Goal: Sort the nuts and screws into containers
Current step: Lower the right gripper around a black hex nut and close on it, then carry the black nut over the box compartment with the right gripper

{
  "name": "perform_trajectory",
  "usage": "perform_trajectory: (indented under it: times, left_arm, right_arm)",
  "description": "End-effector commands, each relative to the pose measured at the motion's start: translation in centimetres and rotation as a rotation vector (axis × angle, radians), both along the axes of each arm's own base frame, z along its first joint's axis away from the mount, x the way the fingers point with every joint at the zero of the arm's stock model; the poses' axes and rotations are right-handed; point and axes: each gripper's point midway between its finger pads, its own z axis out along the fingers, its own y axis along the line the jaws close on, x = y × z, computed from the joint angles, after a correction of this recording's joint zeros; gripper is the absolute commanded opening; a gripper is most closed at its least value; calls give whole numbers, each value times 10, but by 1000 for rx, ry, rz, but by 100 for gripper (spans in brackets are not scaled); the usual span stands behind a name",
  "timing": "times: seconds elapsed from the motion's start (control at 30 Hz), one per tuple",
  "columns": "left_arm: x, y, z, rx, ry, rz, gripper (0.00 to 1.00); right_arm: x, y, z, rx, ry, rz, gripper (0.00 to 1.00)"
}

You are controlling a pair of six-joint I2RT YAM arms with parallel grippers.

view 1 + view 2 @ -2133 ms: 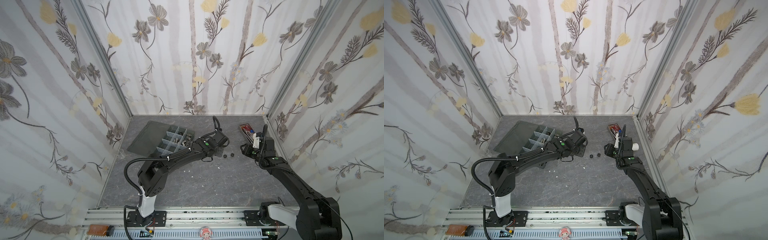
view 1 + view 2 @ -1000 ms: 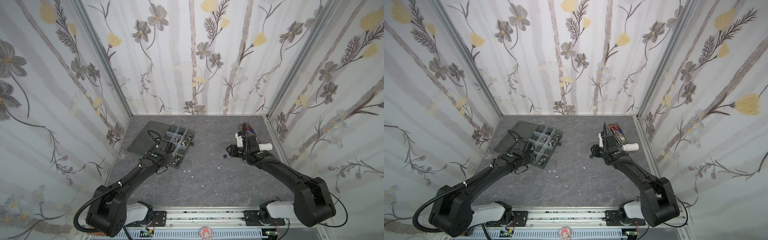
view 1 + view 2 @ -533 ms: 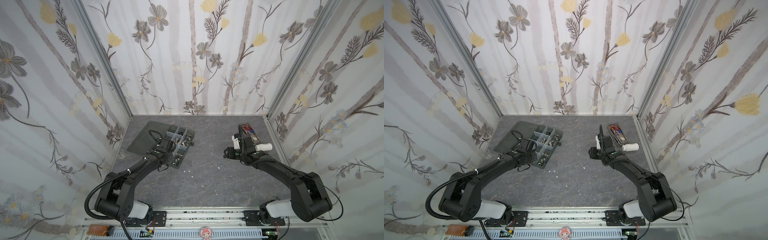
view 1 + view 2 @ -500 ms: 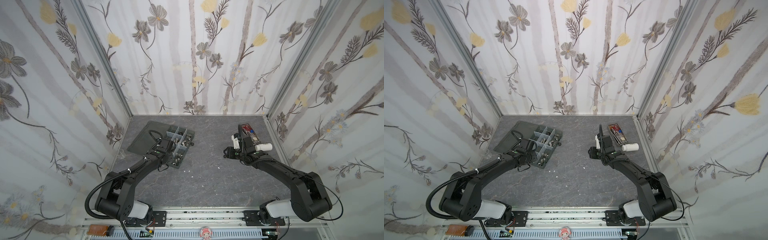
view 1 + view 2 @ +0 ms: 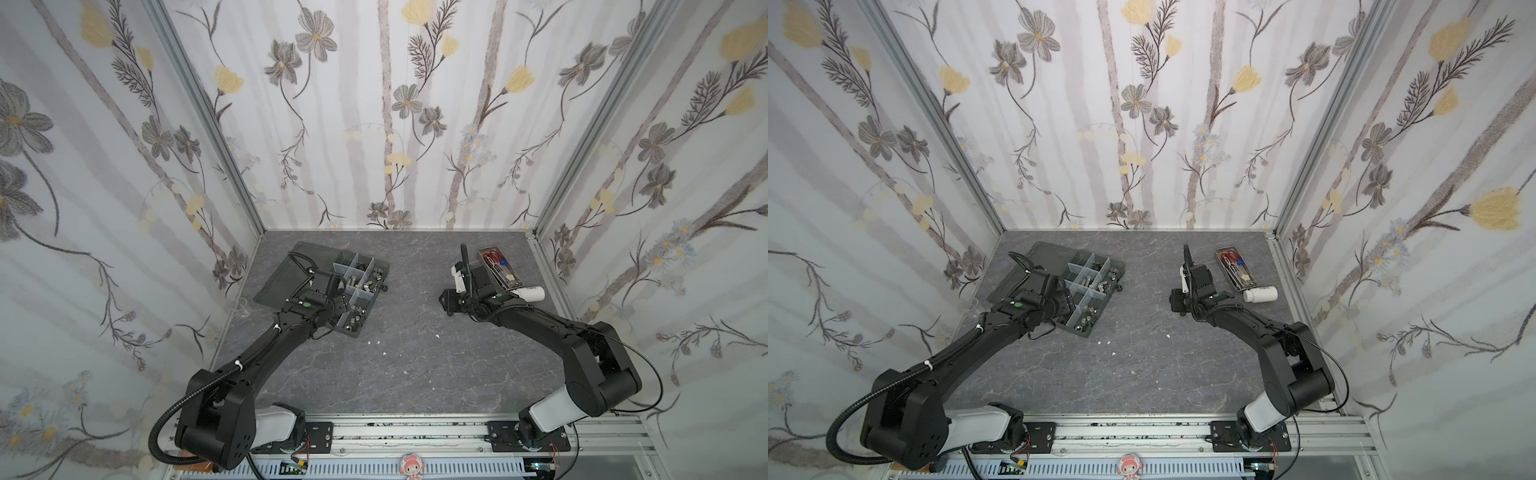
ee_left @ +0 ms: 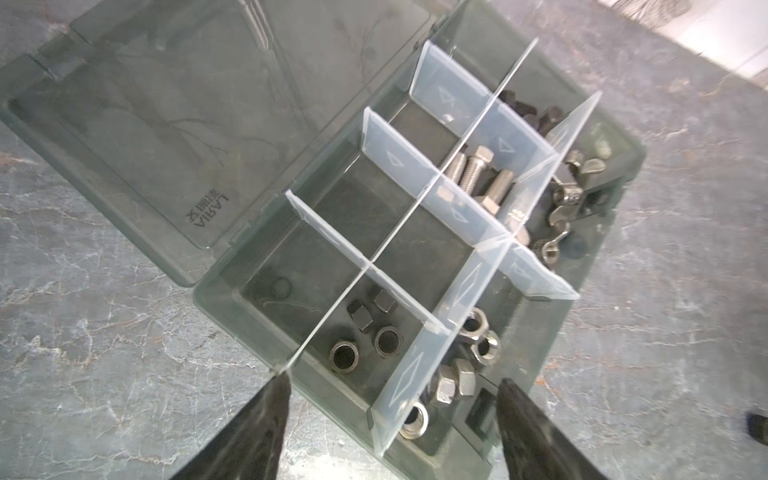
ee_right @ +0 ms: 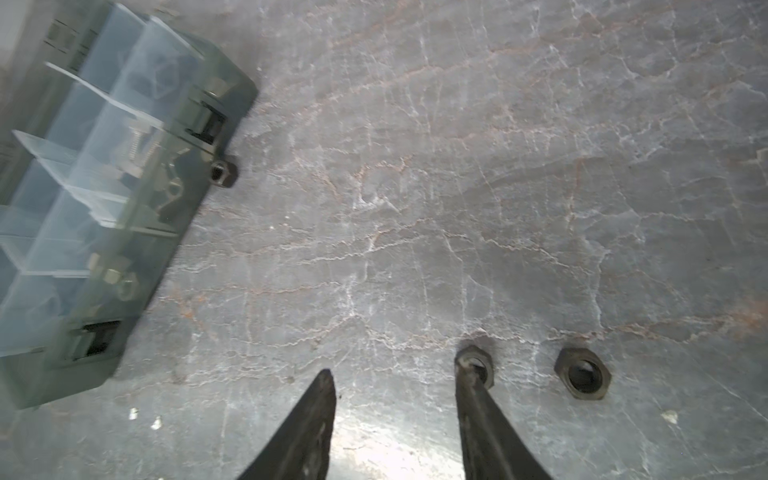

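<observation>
In both top views, the box sits left on the surface. In the left wrist view, your left claw gapes wide over nuts in the box. In the right wrist view, your right claw stands apart, one finger touching a loose nut.

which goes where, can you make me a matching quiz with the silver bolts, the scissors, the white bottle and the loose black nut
Things:
1. silver bolts
2. red-handled scissors
3. white bottle
4. loose black nut

Places:
a. lying on the table beside the metal tray
b. on bare table next to the right pincer
c. in a compartment of the organizer
d. inside the metal tray

Pairs: 1-c, 2-d, 3-a, 4-b
</observation>
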Motion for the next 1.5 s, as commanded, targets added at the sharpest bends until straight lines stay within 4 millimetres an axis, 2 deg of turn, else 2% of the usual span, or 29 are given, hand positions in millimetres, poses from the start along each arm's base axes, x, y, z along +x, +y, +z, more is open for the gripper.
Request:
perform_trajectory:
  times: [0.0,0.17,0.4,0.67,0.93,1.17,1.27,1.37,1.47]
  left_arm:
    - [-8,-2,20,-10,-25,-45,86]
    - [-19,-1,46,-33,-86,-66,95]
    - [-29,1,67,-49,-124,-77,97]
    - [-36,3,71,-59,-140,-81,98]
    - [-36,3,75,-61,-146,-81,98]
    - [-37,4,83,-60,-160,-80,98]
    - [-38,3,90,-65,-176,-85,98]
    - [-38,4,97,-71,-191,-83,99]
    - [-40,4,109,-82,-220,-81,99]
  right_arm:
    - [2,-12,-18,-81,36,-48,47]
    - [0,-16,-41,-149,89,-56,45]
    - [-2,-14,-57,-199,117,-54,45]
    - [-2,-20,-68,-254,139,-54,41]
    - [-3,-19,-74,-276,153,-47,34]
    - [0,-16,-68,-275,140,-45,23]
    - [1,-13,-61,-266,127,-45,16]
    - [3,-4,-50,-247,103,-33,15]
    - [4,15,-33,-203,62,4,14]
